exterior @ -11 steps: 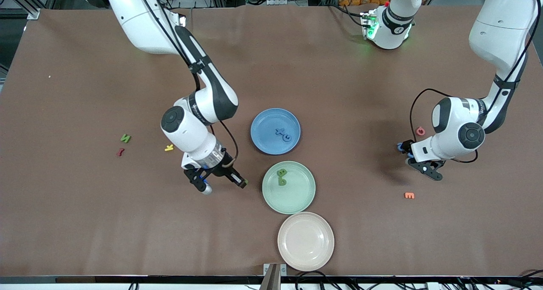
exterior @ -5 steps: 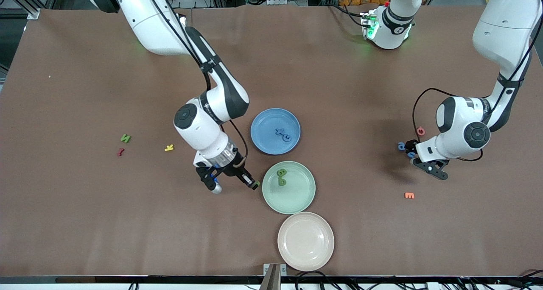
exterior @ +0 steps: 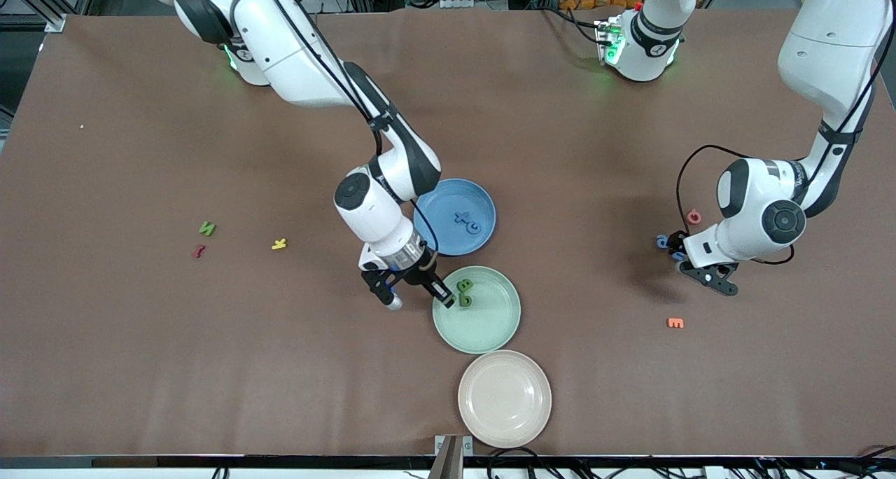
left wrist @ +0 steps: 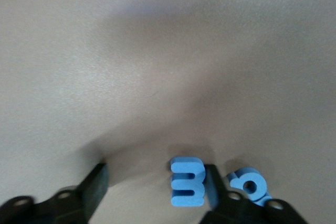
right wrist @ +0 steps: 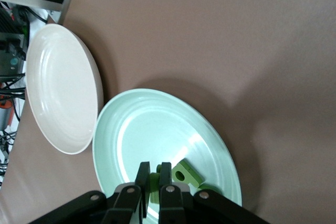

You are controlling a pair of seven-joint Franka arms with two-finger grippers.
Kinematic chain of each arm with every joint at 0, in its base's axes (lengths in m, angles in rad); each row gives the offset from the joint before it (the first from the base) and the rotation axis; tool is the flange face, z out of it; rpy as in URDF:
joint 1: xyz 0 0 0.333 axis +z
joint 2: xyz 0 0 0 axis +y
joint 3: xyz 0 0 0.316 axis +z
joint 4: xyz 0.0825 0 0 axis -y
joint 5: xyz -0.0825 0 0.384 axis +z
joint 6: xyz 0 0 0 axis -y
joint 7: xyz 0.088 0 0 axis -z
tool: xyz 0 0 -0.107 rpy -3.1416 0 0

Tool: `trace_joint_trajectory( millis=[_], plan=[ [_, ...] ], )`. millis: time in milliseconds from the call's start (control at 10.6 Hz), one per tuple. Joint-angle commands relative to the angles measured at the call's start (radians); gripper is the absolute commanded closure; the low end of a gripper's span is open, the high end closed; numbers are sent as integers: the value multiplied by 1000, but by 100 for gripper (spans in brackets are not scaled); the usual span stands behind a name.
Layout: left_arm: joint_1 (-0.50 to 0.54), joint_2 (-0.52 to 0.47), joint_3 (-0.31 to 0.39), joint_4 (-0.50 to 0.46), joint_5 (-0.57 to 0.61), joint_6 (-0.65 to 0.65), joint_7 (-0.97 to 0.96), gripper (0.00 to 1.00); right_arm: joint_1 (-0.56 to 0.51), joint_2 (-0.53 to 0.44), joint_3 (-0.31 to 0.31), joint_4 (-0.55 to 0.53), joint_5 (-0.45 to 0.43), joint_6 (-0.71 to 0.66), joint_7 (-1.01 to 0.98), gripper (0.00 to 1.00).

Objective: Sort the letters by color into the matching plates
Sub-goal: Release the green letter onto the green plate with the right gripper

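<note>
A brown cloth-covered table (exterior: 210, 367) fills the front view, with a metal frame and cables along the edge nearest the camera and racks and wiring past the robots' bases.

Nearest the camera sits a beige-pink plate (exterior: 505, 398). Just above it in that view lies the pale mint green plate (exterior: 483, 321), matte and shallow, carrying two green letters (exterior: 465, 292) near its rim. The right gripper (exterior: 448, 298) hangs over that rim, its fingers (right wrist: 142, 182) pinched together on a small green letter (right wrist: 155, 183) seen between them in the right wrist view.

An orange letter (exterior: 675, 322) lies toward the left arm's end of the table. Farther from the camera, the left gripper (exterior: 682, 255) is down at the table, its jaws spread partway around a blue letter (left wrist: 186, 187), with a second blue letter (left wrist: 249, 184) just beside one finger.

A red letter (exterior: 199, 251), a yellow letter (exterior: 279, 243) and a green letter (exterior: 207, 228) lie toward the right arm's end. The medium blue plate (exterior: 441, 237) holds two blue letters (exterior: 467, 221). A red ring-shaped letter (exterior: 694, 217) lies near the left arm.
</note>
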Motion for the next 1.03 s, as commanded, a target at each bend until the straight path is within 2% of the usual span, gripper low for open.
trace_joint_trajectory(
  millis=[0, 282, 376, 470, 564, 657, 939],
  plan=[
    [-2, -36, -1, -42, 8, 12, -28, 100, 7, 38, 0, 52, 19, 10, 14, 100],
    [-2, -37, -1, -48, 8, 12, -45, 100, 8, 45, 0, 51, 20, 10, 14, 100],
    [-2, -40, -1, -48, 8, 12, -45, 100, 10, 44, 0, 51, 20, 10, 14, 92],
    [-3, -43, -3, -48, 8, 12, -54, 100, 8, 44, 0, 49, 20, 10, 14, 62],
    [-5, -45, -4, -41, 8, 11, -56, 100, 7, 44, -1, 48, 19, 10, 12, 51],
    [-5, -45, -9, -32, 8, 11, -57, 100, 10, 42, -1, 46, 10, 10, 9, 1],
    [-25, -54, -23, 17, 4, -41, -108, 100, -13, -11, 17, 20, 11, 3, 1, 0]
  ],
)
